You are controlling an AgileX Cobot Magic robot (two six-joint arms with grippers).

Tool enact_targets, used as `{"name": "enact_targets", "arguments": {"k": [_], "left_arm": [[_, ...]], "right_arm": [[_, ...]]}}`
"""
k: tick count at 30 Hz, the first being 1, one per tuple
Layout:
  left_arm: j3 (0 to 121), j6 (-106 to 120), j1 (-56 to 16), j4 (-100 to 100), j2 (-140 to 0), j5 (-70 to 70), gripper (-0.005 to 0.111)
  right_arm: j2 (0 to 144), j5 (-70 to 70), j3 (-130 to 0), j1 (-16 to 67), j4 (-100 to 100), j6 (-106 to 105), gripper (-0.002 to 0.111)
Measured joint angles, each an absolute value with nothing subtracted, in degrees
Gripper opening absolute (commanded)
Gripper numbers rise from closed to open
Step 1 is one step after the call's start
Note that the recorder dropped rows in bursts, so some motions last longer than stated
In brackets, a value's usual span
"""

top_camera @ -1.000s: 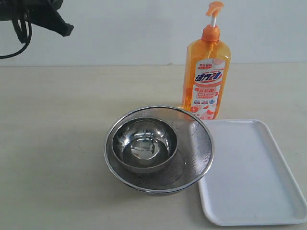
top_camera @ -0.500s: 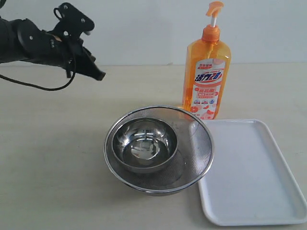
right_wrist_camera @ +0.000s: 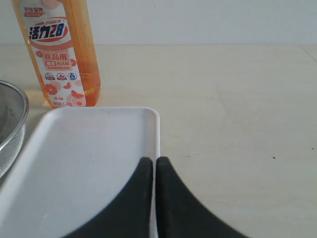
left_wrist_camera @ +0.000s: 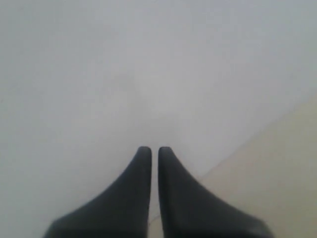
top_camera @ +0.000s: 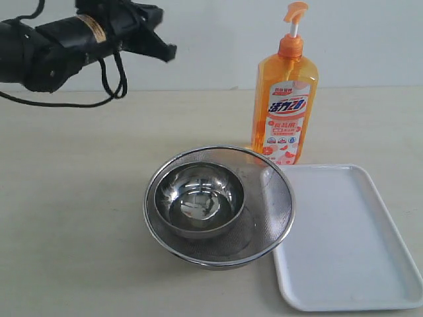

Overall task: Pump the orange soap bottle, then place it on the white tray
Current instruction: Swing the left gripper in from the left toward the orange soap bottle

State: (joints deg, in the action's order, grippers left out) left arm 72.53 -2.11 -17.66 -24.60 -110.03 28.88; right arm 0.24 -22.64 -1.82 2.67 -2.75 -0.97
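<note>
The orange soap bottle (top_camera: 285, 99) stands upright on the table behind the white tray (top_camera: 344, 238), its pump head raised. The right wrist view shows the bottle's lower body (right_wrist_camera: 58, 52) just beyond the tray (right_wrist_camera: 84, 163). My left gripper (top_camera: 165, 49) hangs high at the upper left, well apart from the bottle, its tips pointing toward it. In the left wrist view this gripper (left_wrist_camera: 150, 151) is shut and empty, facing the pale wall. My right gripper (right_wrist_camera: 149, 161) is shut and empty over the tray's edge; the exterior view does not show it.
A round steel mesh strainer (top_camera: 274, 198) with a steel bowl (top_camera: 198, 198) inside it sits at the table's middle, touching the tray's left side. Its rim (right_wrist_camera: 12, 124) shows in the right wrist view. A black cable (top_camera: 112, 79) hangs from the left arm.
The left arm came in from the upper left corner, dipped toward the table, then rose and moved right toward the bottle. Bottle, tray and strainer have not moved.
</note>
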Motion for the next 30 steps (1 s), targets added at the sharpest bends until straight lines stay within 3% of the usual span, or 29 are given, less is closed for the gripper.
{"name": "enact_targets", "arguments": {"k": [3, 6, 14, 19, 30], "left_arm": [[72.5, -12.7, -17.7, -48.0, -110.0, 30.1, 0.005], [72.5, -20.6, -16.0, -57.5, -111.2, 32.5, 0.005], [72.8, -39.4, -3.3, -70.3, -118.7, 58.0, 0.005], [75.5, -50.1, 0.5, -71.4, -124.4, 67.9, 0.005], [77.8, -48.6, -9.2, -78.0, -127.8, 69.3, 0.005]], "right_arm": [[0.2, -22.8, -1.8, 2.7, -2.9, -1.0, 0.0], [0.2, -22.8, -1.8, 2.7, -2.9, -1.0, 0.0], [0.2, -22.8, -1.8, 2.7, -2.9, -1.0, 0.0], [0.2, -22.8, -1.8, 2.7, -2.9, -1.0, 0.0], [0.2, -22.8, -1.8, 2.7, -2.9, -1.0, 0.0]]}}
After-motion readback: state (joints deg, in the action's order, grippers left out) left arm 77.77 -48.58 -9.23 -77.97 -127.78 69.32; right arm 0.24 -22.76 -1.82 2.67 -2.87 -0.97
